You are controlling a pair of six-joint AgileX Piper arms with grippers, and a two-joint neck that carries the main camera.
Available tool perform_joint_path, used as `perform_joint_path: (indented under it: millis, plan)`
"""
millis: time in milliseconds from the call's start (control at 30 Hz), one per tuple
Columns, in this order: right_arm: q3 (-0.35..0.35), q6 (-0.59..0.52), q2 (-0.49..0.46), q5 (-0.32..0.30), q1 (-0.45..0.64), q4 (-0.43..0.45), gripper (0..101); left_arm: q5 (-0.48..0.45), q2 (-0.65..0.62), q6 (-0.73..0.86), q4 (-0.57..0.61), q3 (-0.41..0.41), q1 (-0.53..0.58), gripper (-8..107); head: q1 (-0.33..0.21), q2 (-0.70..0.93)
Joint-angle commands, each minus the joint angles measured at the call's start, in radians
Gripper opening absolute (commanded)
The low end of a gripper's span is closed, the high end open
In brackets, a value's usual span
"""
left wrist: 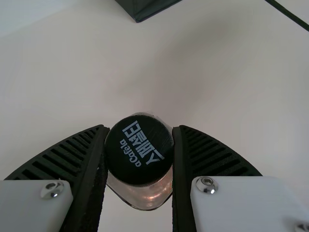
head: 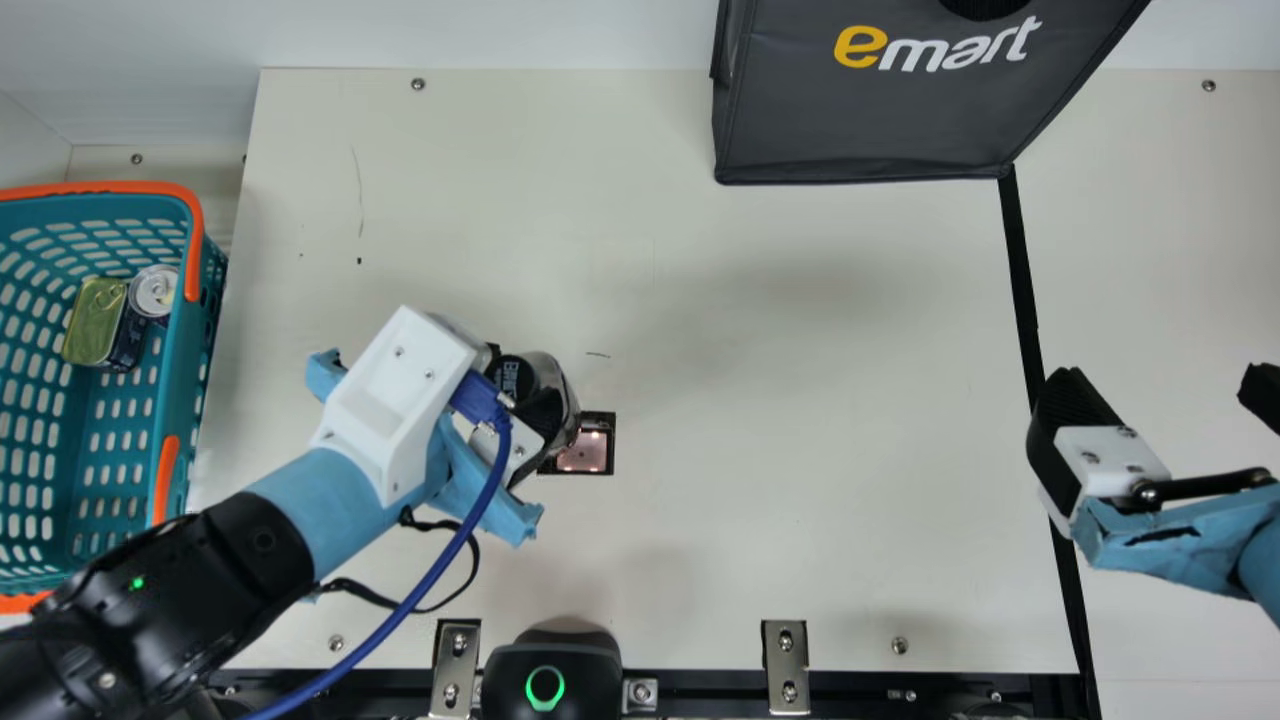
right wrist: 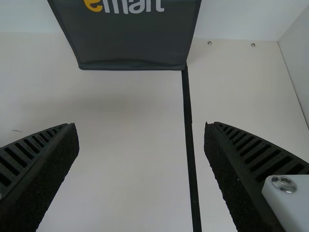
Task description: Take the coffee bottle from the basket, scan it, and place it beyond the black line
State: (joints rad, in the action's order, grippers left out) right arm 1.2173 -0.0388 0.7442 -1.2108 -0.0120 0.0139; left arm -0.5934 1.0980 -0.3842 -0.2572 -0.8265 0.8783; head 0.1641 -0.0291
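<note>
Bench (head: 800, 530): carrying the whole job, which I am judging as roughly halfway along, at the scanning step. Bag (head: 870, 120) is standing at the far side. Basket (head: 207, 330) is sitting at the left, holding 1 flat tin (head: 92, 325) and 1 round can (head: 154, 290); the bottle (head: 556, 395) is already outside it, so step 1 of 3 is looking done.

Step 2: bottle is hovering or standing right by the scanner window (head: 585, 450), partly overlapping it in the main view. Window is glowing pinkish, and the bottle's lower part is catching a similar light. Whether it is touching the glass, or whether a read is registering, I cannot tell.

Step 3 is remaining: bottle is lying well short of the black line (head: 1023, 290), so the carry across and the release are both pending.

Left hand (left wrist: 140, 129): holding the bottle, its 2 ribbed fingers closing in on opposite sides just at the dark cap (left wrist: 139, 151), spread only as wide as the bottle. Grip is looking centred; being so high up, it may be letting the base swing.

Right hand (right wrist: 140, 124): gaping wide, holding 0 things, hanging over the black line.
</note>
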Motion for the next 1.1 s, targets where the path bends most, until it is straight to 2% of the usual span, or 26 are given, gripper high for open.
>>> perform_joint_path:
  millis: [0,567,1067]
  plan:
    - [0.0,0.0,0.0,0.0,0.0,0.0,91,-0.002,-0.005,0.001,0.002,0.006,0.008,10,-0.026,0.002]
    - [0.0,0.0,0.0,0.0,0.0,0.0,91,-0.013,-0.034,-0.003,0.002,0.03,0.078,10,-0.026,0.002]
    - [0.0,0.0,0.0,0.0,0.0,0.0,91,-0.006,-0.066,0.064,0.043,0.055,0.086,10,-0.026,0.002]
